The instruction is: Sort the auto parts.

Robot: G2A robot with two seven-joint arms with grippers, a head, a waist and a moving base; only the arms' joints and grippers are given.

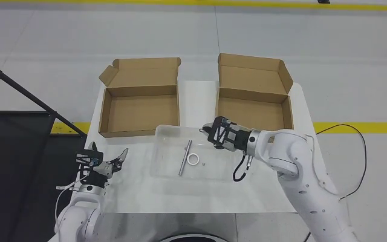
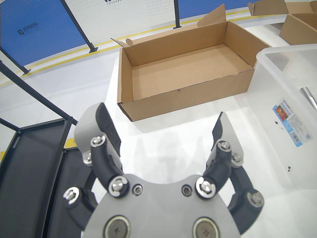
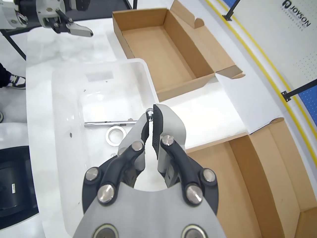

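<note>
Setting: a factory-style robotics test hall. The pale coated floor (image 1: 60,36) carried yellow lane lines (image 1: 351,127). Blue and white perforated partition panels (image 2: 81,8) on black posts (image 2: 176,1) stood well beyond the left pincer (image 2: 161,112), past the white surface (image 2: 193,120) bearing open cardboard boxes (image 2: 188,97).

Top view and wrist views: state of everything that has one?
small metal part, gripped
right pincer, shut on small metal part
left pincer, open, empty
left box, flaps open, empty
right box, flaps open, nothing seen inside
metal rod, lying flat
white ring, lying flat beside metal rod
clear bin, no lid, holds both
</note>
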